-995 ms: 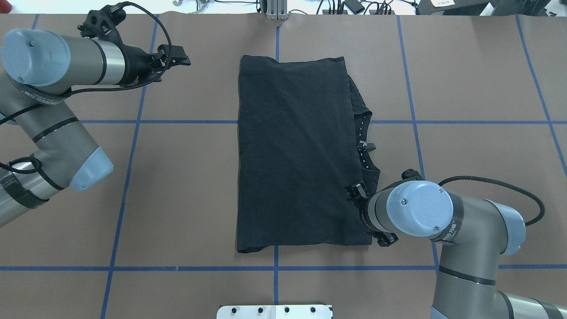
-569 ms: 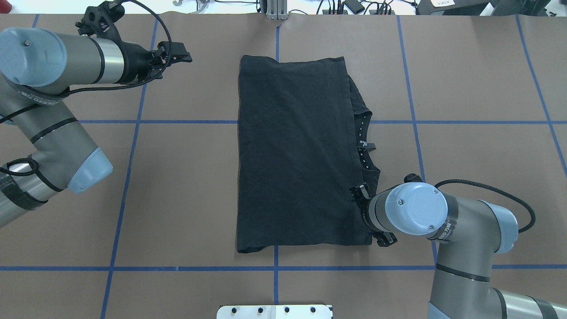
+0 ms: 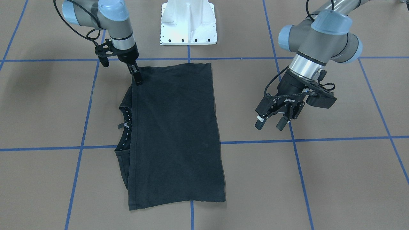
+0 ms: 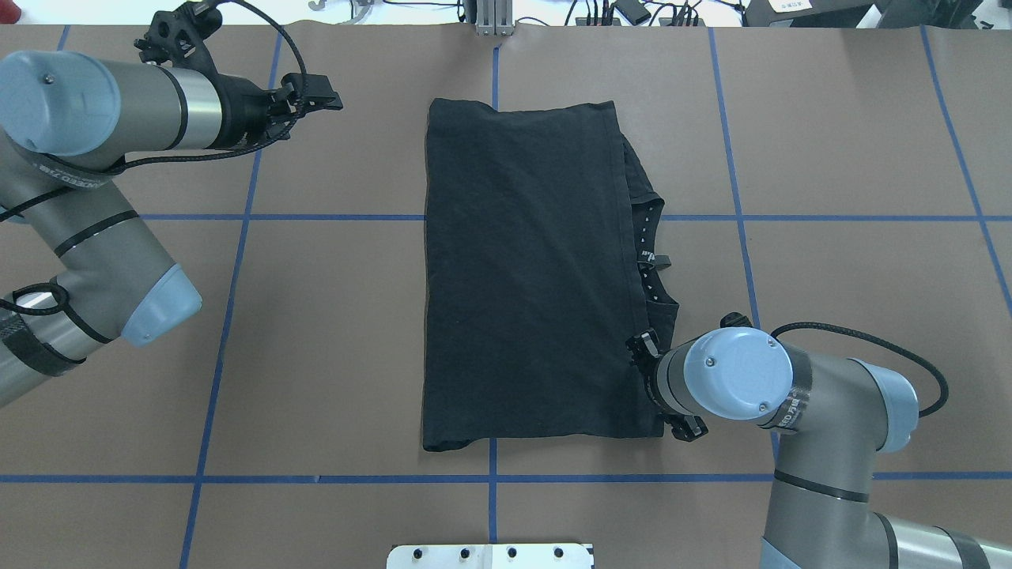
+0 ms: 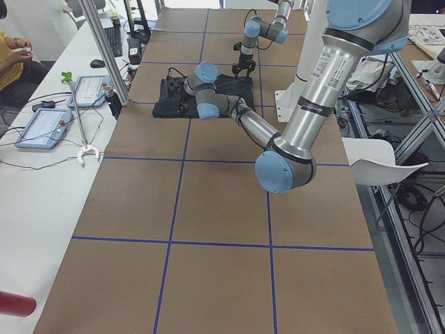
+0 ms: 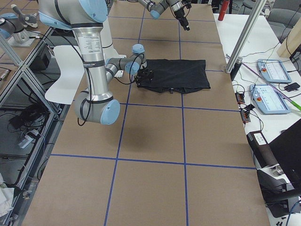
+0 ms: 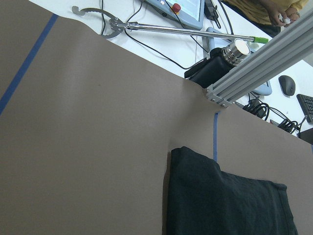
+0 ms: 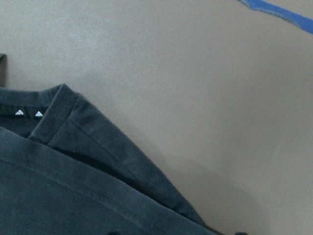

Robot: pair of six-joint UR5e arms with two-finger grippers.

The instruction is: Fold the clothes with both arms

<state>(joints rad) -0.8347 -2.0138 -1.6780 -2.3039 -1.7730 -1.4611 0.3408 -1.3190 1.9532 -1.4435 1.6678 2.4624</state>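
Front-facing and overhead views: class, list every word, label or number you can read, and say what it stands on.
"ROBOTIQ": white print on the left gripper, just legible.
Neck tag on the T-shirt: too small to read.
Band lettering on the left arm and right arm: blurred, unreadable.

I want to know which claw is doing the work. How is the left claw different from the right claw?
The left claw hangs over bare table, away from the shirt; the right claw is down at the shirt's edge. The left claw's fingers are spread apart; the right claw's show edge-on, so open or shut is unclear. Both are black.
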